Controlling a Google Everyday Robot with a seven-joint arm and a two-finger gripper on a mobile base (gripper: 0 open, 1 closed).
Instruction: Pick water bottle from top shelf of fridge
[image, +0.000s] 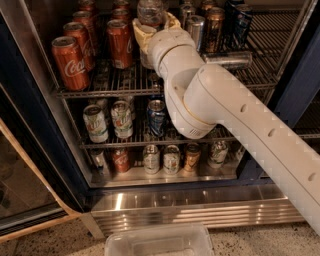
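Note:
The water bottle (151, 9), clear with a ribbed body, stands in the middle of the top shelf (107, 86) of the fridge (31, 125). Its upper part and some of its lower part show. My gripper (154, 29), pale yellow at the tip, reaches into the fridge and sits around the bottle's middle, which it partly hides. My thick white arm (240, 125) runs from the lower right up to the shelf and covers the middle of the shelves.
Red cola cans (70, 62) stand left of the bottle, silver and dark cans (196, 29) right of it, and one can (227, 59) lies on its side. Lower racks hold several cans. The glass door (25, 200) stands open at left. A clear plastic bin (160, 242) sits on the floor.

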